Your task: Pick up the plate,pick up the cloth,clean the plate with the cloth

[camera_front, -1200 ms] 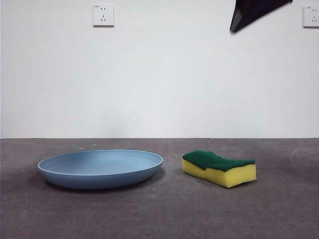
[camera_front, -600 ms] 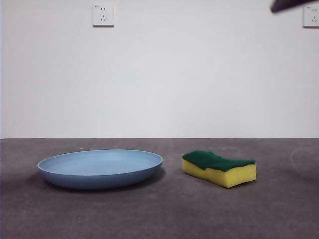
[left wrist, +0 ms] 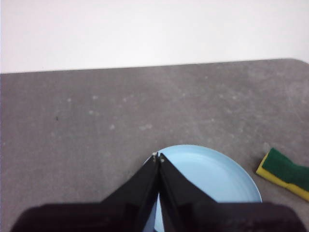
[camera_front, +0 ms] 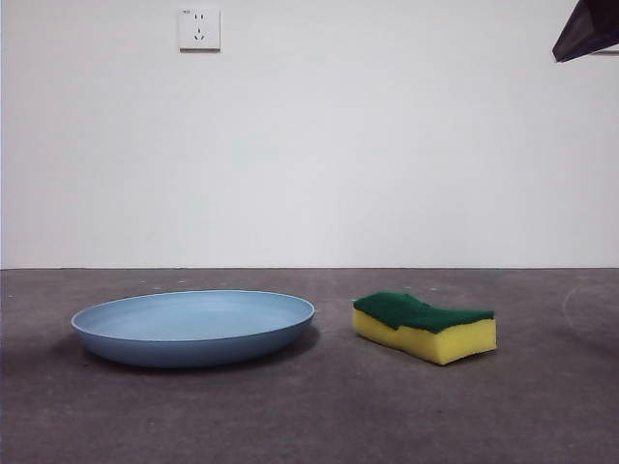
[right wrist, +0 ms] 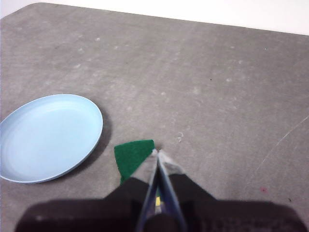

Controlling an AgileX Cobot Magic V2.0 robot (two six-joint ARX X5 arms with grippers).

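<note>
**Nothing grabbed yet, one arm drifting around up top**

Over the last second the dark arm tip at the top right slid out toward the corner, then dipped back in a little. Plate and sponge haven't budged, so no pickup has started.

The wide, shallow, round light-blue plastic plate sits flat on the left of the speckled grey surface, smooth with a raised rim. Just right of it, not touching, lies the wavy-edged yellow foam sponge with the green scouring top.

Left claw hangs above the plate, pinched closed, empty. Right claw is above the sponge, same deal.
</note>
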